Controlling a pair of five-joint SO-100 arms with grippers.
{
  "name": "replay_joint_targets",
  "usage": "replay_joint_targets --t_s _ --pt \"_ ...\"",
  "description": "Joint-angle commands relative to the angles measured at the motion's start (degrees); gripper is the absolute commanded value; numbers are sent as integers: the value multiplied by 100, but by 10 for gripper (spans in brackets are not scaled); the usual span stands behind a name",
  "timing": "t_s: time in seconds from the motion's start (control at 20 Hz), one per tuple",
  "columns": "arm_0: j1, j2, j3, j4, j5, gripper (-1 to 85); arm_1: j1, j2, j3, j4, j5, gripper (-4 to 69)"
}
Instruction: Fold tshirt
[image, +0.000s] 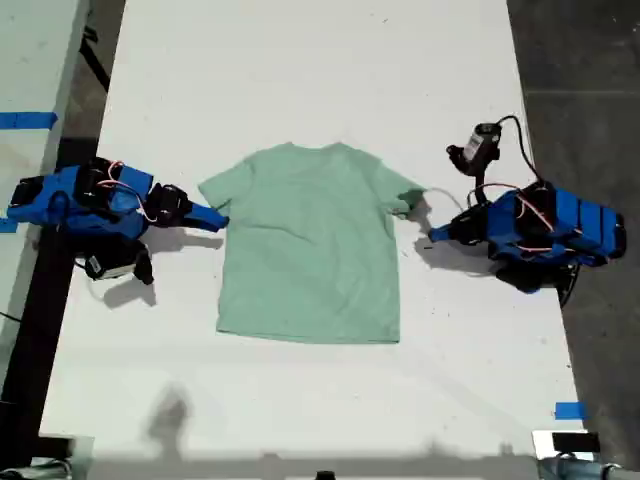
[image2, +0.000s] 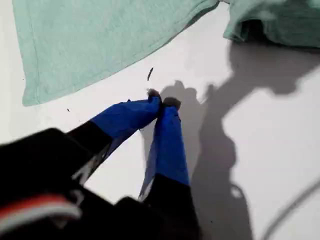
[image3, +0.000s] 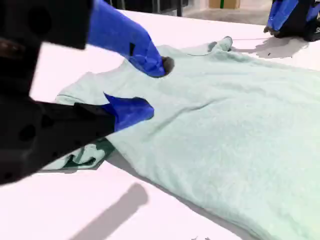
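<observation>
The pale mint-green tshirt (image: 310, 245) lies flat, neck at the far side, in the middle of the white table (image: 300, 80). My first gripper (image: 432, 236) is at the exterior view's right, shut, with its tips (image2: 161, 102) on bare table just beside the tshirt (image2: 95, 40), below the sleeve (image2: 270, 25). My second gripper (image: 216, 214) is at the exterior view's left, at the other sleeve. It stands open (image3: 150, 87), both fingers raised above the tshirt (image3: 235, 125). That sleeve's edge (image3: 85, 155) is bunched under it.
A small black camera on a stand (image: 485, 145) with a cable sits behind the first arm (image: 545, 230). Blue tape marks (image: 570, 410) are near the table's front corner at the exterior view's right. Dark floor borders the table on that side. The first arm also shows across the shirt (image3: 295, 17).
</observation>
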Motion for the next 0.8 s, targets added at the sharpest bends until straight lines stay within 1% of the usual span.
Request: replay_joint_targets --t_s 0.0,0.45,0.55,0.6,0.65,0.75 --pt "668 589 35 -501 -598 48 -1731 79 -44 -1055 5722 8" --pt "668 589 44 -510 -606 38 -1723 79 -44 -1099 5616 8" --pt "668 589 35 -404 -888 43 -1696 79 -53 -1011 5845 8" --pt "642 589 35 -431 -940 30 -1652 79 -62 -984 5933 8" --pt "677 589 26 -659 -861 1 -1626 79 -114 -932 5968 8" --pt "545 589 -44 -861 -940 1 -1670 79 -457 -853 5801 1"
